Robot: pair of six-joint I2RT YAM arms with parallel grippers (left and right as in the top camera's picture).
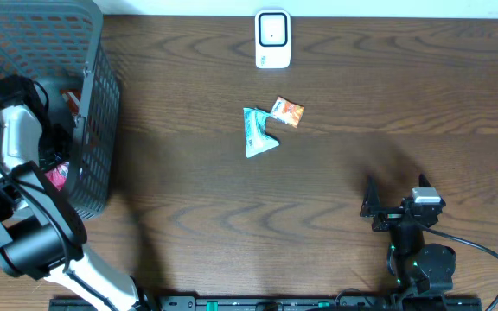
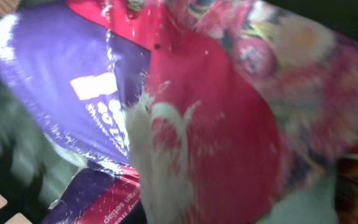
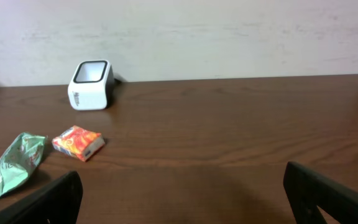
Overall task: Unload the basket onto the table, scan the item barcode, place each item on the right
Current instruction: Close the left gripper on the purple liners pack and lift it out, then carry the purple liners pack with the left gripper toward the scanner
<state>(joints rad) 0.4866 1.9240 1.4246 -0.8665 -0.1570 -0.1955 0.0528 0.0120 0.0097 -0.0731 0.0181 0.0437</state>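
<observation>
heading and long axis of the red and purple packet (image 2: 229, 143): impossible to tell, too close and blurred. lies in the gray basket (image 1: 93, 112) at the left of the table (image 1: 188, 216). glossy, crinkled, with a white blotch. left gripper (image 1: 54, 154) down in the basket, fingers hidden, grip impossible to tell; right gripper (image 3: 182, 190) spread wide.

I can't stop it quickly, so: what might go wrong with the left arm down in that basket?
1. The red and purple packet is right against the left wrist camera, so the grip may hold only slippery film and drop it.
2. The left arm reaches down between the tall mesh walls of the basket; lifting out could snag or drag it.
</observation>
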